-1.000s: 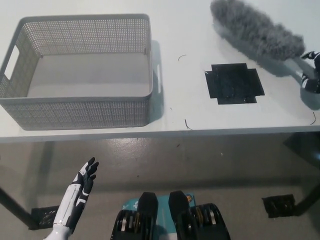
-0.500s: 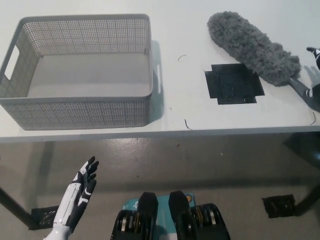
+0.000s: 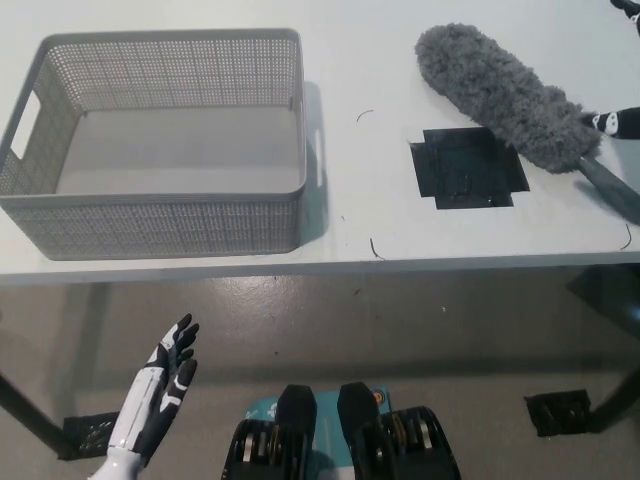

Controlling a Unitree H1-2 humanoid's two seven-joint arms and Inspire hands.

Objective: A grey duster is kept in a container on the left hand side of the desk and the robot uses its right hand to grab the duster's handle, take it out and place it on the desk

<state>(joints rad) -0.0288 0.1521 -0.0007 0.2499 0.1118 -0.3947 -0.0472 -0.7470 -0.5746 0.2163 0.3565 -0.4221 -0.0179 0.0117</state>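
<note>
We see the grey duster (image 3: 505, 90) lying on the smooth white desk (image 3: 365, 70), at its right side and well apart from the container (image 3: 150, 226). Its head is a long, shaggy, soft-looking plume that runs slantwise from the upper middle down to the right, and its lower end covers the upper right corner of a matt black tape patch (image 3: 462, 170), a rough square with notched corners. From that end a flat, dark, hard handle (image 3: 612, 188) runs on towards the desk's right edge.

Only a small black part of the right hand (image 3: 618, 122) shows at the picture's right edge, just beside the plume's lower end and above the handle; it is open, not clenched.

The container is a grey plastic basket, rectangular with rounded corners, its walls a fine perforated mesh with slot grips, its floor smooth.

The white left hand (image 3: 165, 372) rests low at the lower left, below the desk edge, fingers spread, holding nothing.
</note>
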